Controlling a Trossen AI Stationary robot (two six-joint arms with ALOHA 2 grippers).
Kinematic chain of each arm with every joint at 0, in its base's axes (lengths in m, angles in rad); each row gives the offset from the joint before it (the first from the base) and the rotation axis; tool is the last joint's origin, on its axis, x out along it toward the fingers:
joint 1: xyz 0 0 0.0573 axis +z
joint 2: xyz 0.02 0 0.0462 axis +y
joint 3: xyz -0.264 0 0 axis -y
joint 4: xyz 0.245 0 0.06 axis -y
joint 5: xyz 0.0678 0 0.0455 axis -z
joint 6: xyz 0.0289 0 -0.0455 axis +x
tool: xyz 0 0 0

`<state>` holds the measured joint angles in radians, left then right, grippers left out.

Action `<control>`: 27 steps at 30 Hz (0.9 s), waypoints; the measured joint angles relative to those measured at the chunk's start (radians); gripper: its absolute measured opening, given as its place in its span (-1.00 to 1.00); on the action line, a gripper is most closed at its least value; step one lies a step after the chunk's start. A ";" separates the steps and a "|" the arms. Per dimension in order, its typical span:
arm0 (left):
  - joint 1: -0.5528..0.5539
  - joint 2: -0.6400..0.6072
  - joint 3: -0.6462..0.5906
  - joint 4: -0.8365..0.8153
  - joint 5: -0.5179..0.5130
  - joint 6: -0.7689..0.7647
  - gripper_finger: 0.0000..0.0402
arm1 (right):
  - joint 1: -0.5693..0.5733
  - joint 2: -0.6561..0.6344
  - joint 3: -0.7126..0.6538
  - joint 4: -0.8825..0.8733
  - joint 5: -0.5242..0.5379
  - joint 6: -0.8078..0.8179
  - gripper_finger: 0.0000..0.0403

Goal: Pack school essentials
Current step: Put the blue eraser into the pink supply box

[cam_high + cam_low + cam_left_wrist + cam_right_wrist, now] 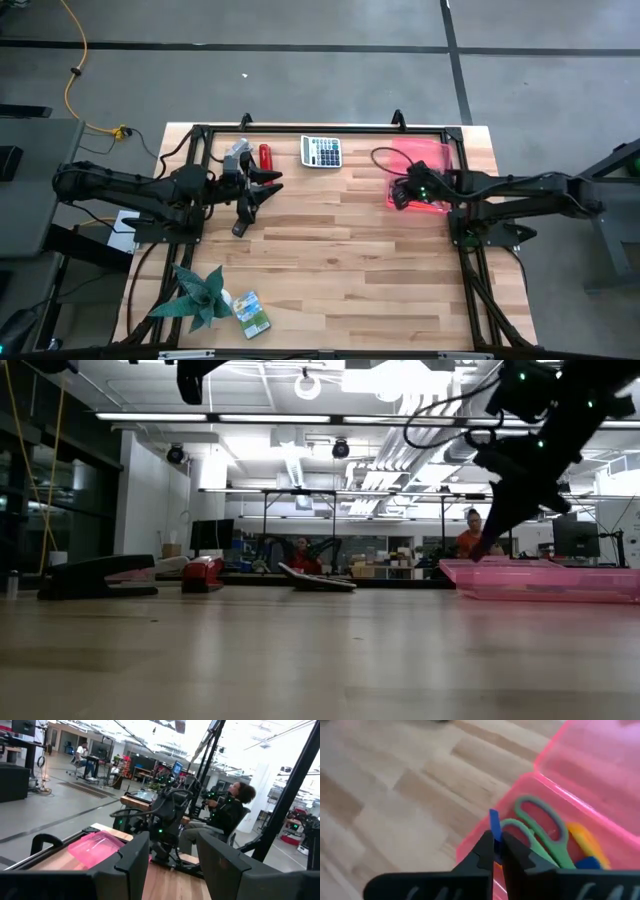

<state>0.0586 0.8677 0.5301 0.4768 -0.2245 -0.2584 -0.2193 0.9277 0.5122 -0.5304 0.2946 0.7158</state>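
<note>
An open pink plastic box (pixel 432 160) lies at the table's far right. Green-handled scissors (pixel 542 832) and an orange stick (pixel 585 842) lie inside it. My right gripper (pixel 496 845) slants down over the box's left wall (pixel 485 837), shut on a small blue eraser (pixel 494 822); the low view shows it (pixel 487 548) just above the box (pixel 545 580). My left gripper (pixel 252 192) waits open above the table's far left, with nothing between its fingers (pixel 132 862). The green-yellow crayon box (pixel 252 311) lies flat near the front left. My right gripper pinches the blue eraser's lower part (pixel 495 839) between its two fingers, at their free ends. The eraser's other end sticks out beyond the fingertips. The fingers slant downward from the table's right side. The eraser is lifted clear, above the pink box's left wall.
A grey-white calculator (pixel 321 151) and a red stapler (pixel 265 156) lie along the far edge, and a black stapler (pixel 95 575) shows at the left in the low view. A green plant (pixel 198 296) stands front left. Bare wood fills the middle. People sit beyond the table.
</note>
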 joint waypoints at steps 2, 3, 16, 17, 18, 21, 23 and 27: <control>0.000 0.000 0.000 -0.001 0.000 0.000 -0.24 | -0.020 -0.020 -0.048 0.027 -0.001 0.066 -1.00; 0.000 0.000 0.000 -0.001 0.000 -0.001 -0.24 | -0.031 -0.027 -0.067 0.023 -0.001 0.098 -1.00; 0.000 0.000 0.000 -0.001 0.000 0.000 -0.24 | -0.100 -0.039 -0.139 0.134 -0.020 0.261 -1.00; 0.000 0.000 0.000 -0.001 0.000 0.000 -0.24 | -0.102 -0.039 -0.139 0.134 -0.022 0.277 -0.99; 0.000 0.000 0.000 -0.001 0.000 0.000 -0.24 | -0.104 -0.039 -0.139 0.134 -0.024 0.288 -0.98; 0.000 0.000 0.000 -0.001 0.000 0.000 -0.24 | -0.104 -0.039 -0.140 0.134 -0.027 0.301 -0.92; 0.000 0.000 0.000 -0.001 0.000 -0.001 -0.24 | -0.104 -0.039 -0.139 0.136 -0.040 0.301 -0.87; 0.000 0.000 0.000 -0.001 0.000 -0.003 -0.24 | -0.104 -0.039 -0.140 0.140 -0.061 0.301 -0.73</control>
<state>0.0586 0.8677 0.5304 0.4755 -0.2241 -0.2619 -0.3233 0.8890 0.3725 -0.3908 0.2337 1.0172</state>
